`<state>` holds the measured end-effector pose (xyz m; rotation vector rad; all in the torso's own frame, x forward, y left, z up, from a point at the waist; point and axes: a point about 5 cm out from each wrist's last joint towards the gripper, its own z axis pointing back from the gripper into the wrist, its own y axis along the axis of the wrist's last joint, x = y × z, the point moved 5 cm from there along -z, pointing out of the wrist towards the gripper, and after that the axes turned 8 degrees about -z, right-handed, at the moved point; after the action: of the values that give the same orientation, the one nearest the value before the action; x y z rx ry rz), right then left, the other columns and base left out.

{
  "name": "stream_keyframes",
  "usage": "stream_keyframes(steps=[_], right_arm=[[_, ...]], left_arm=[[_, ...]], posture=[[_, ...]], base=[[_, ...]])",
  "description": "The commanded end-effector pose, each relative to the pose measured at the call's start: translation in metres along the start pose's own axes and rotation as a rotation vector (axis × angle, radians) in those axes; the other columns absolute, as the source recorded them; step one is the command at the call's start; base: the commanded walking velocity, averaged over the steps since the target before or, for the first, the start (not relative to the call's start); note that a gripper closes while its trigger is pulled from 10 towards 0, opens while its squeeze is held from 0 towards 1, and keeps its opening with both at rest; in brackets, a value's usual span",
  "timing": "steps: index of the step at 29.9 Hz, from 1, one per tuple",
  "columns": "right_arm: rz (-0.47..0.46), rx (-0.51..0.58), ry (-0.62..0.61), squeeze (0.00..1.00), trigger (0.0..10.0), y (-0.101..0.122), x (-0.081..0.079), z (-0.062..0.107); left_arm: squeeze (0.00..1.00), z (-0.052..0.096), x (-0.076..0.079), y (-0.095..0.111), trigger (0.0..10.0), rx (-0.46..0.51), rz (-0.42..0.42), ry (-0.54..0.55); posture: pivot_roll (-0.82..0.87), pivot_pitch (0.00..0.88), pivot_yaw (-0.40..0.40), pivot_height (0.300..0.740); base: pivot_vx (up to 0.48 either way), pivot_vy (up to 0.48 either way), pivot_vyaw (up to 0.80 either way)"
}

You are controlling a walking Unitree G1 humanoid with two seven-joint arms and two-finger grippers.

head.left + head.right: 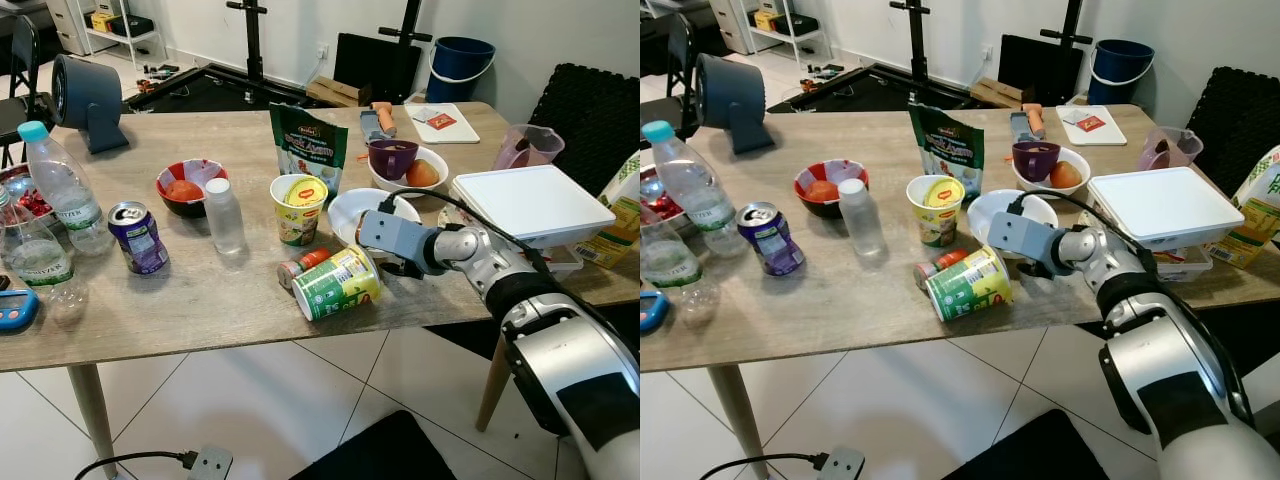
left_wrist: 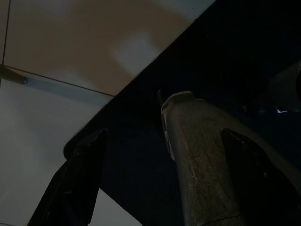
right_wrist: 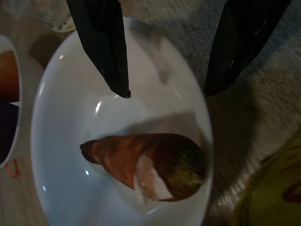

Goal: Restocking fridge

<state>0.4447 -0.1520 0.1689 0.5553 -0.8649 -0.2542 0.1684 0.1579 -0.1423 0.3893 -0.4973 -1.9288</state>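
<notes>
My right gripper (image 3: 167,89) hangs open just over a white bowl (image 3: 56,141), its two black fingers (image 3: 106,47) spread above the rim. In the bowl lies a brown, pointed piece of food (image 3: 150,165) with a pale patch. From the head views, my right arm (image 1: 470,255) reaches across the table's front right to that white bowl (image 1: 345,205). A green noodle cup (image 1: 337,284) lies on its side right by the wrist. My left gripper (image 2: 164,134) hangs idle in the dark, fingers apart.
On the wooden table (image 1: 200,300) stand a noodle cup (image 1: 298,208), a green snack bag (image 1: 308,148), a small clear bottle (image 1: 224,215), a purple can (image 1: 138,237), a red bowl (image 1: 190,185), water bottles (image 1: 62,188) and a white box (image 1: 530,203).
</notes>
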Motion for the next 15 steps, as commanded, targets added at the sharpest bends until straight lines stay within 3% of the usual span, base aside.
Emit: stream_keyframes(steps=[1,5,6,7,15], right_arm=[[0.026,-0.015,-0.022,0.00,10.0,-0.001,0.009,0.004],[0.017,0.007,0.002,0.00,10.0,-0.001,0.015,0.012],[0.003,0.020,0.001,0.15,10.0,0.000,0.018,0.014],[-0.012,0.032,-0.002,1.00,10.0,0.001,0.021,0.016],[-0.068,0.065,-0.031,1.00,10.0,-0.001,0.034,0.026]], left_arm=[[0.00,0.011,0.032,-0.060,10.0,-0.207,0.005,-0.098],[0.00,0.011,0.031,-0.060,10.0,-0.207,0.000,-0.097],[0.00,0.011,0.030,-0.059,10.0,-0.206,-0.002,-0.097],[0.00,0.010,0.030,-0.059,10.0,-0.206,-0.004,-0.097],[0.00,0.009,0.028,-0.054,10.0,-0.198,-0.016,-0.097]], posture=[[0.01,0.146,-0.069,0.740],[0.01,0.134,-0.063,0.740],[0.00,0.129,-0.060,0.740],[0.00,0.129,-0.060,0.740],[0.00,0.125,-0.055,0.740]], base=[[0.000,0.000,0.00],[0.000,0.000,0.00],[0.000,0.000,0.00],[0.000,0.000,0.00],[0.000,0.000,0.00]])
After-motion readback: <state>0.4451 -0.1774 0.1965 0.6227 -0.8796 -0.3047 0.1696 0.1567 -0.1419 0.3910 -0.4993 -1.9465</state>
